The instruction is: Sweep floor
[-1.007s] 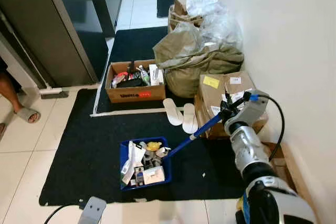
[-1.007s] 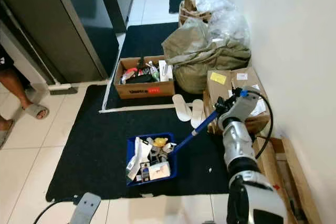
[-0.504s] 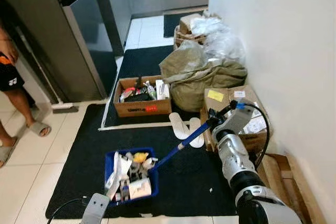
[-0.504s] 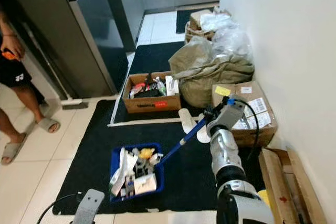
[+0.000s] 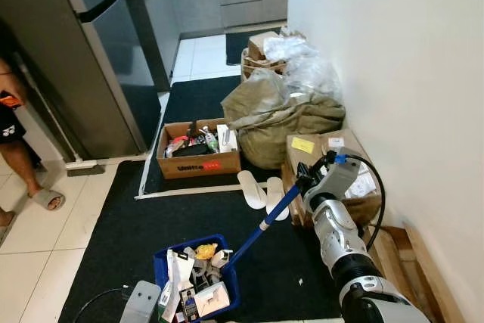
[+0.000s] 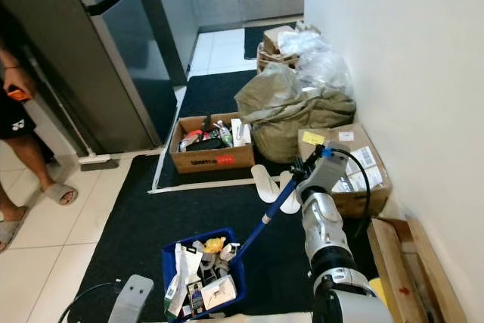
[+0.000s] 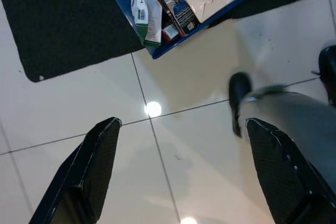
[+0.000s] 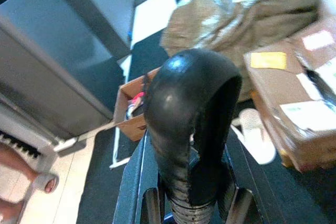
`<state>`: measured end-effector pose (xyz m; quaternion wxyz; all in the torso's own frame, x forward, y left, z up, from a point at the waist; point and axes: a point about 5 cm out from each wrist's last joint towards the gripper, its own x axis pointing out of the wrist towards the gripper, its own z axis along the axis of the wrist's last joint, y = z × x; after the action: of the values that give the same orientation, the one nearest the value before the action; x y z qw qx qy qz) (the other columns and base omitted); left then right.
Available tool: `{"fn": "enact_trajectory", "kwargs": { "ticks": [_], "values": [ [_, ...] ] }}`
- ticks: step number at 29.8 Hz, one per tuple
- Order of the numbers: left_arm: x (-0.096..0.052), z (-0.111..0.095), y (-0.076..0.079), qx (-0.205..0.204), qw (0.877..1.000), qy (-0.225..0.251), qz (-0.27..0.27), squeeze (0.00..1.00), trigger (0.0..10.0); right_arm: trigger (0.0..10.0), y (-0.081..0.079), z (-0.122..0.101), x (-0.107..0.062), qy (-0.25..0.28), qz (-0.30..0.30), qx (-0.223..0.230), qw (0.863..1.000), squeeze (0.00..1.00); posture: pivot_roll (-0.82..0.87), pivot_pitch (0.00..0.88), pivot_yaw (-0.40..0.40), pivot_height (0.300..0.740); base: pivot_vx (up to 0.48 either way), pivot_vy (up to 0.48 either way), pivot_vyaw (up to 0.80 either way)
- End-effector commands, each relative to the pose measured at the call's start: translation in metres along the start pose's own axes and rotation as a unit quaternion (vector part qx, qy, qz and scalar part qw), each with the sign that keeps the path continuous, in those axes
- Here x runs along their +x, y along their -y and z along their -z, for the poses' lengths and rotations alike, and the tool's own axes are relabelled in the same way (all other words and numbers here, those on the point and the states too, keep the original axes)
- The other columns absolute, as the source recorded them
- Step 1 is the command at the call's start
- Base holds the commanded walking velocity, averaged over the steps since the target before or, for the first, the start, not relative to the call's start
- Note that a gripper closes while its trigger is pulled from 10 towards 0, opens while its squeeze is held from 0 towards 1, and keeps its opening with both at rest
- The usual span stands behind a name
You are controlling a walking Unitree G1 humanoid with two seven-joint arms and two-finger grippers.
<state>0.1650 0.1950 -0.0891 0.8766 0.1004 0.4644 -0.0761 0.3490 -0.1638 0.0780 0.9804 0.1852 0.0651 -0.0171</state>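
A blue long-handled dustpan (image 5: 161, 255) piled with paper and packaging scraps rests on the black mat (image 5: 121, 217) near its front edge. Its blue and white pole (image 5: 261, 225) slopes up to the right. My right gripper (image 5: 306, 181) is shut on the black grip (image 8: 189, 114) at the pole's top, in front of the cardboard box by the wall. My left gripper (image 7: 182, 124) hangs high over the white tiles just in front of the dustpan (image 7: 157, 51), fingers (image 7: 89, 177) wide open with nothing between them.
An open cardboard box (image 5: 198, 149) of clutter, white slippers (image 5: 261, 191), an olive sack (image 5: 280, 115) and a taped box (image 5: 325, 156) crowd the mat's far and right sides. A fridge (image 5: 76, 58) and a person's sandalled leg (image 5: 30, 179) stand left. A wooden frame (image 5: 408, 255) lies along the wall.
The whole view has shifted as the camera moved, showing more of the room behind. The dustpan now sits lower in the picture, nearer me. My right gripper keeps its hold on the handle.
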Motion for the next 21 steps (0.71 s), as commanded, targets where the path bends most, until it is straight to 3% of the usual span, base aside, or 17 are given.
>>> {"fn": "enact_trajectory", "kwargs": {
  "ticks": [1, 8, 13, 21],
  "values": [
    [-0.0024, 0.0091, -0.0056, 0.002, 1.000, -0.019, -0.005, 0.00, 10.0, 10.0, -0.0226, -0.0086, 0.0048, 0.024, -0.037, 0.025, 0.999, 0.00, -0.05, 0.000, 0.063, 0.740, 0.274, 0.000, 0.00],
    [-0.0025, 0.0101, -0.0040, 0.006, 1.000, -0.021, 0.000, 0.00, 10.0, 10.0, -0.0232, -0.0102, 0.0051, 0.027, -0.039, 0.023, 0.999, 0.00, -0.05, 0.000, 0.065, 0.740, 0.288, 0.000, 0.00],
    [-0.0021, 0.0098, -0.0023, 0.005, 1.000, -0.022, 0.003, 0.00, 10.0, 10.0, -0.0247, -0.0092, 0.0041, 0.026, -0.041, 0.023, 0.999, 0.00, -0.05, 0.000, 0.068, 0.740, 0.306, 0.000, 0.70],
    [-0.0014, 0.0081, -0.0008, 0.005, 1.000, -0.022, 0.005, 0.00, 10.0, 10.0, -0.0224, -0.0107, 0.0056, 0.023, -0.026, 0.021, 0.999, 0.00, -0.05, 0.000, 0.064, 0.740, 0.310, 0.000, 0.00]
  ]
}}
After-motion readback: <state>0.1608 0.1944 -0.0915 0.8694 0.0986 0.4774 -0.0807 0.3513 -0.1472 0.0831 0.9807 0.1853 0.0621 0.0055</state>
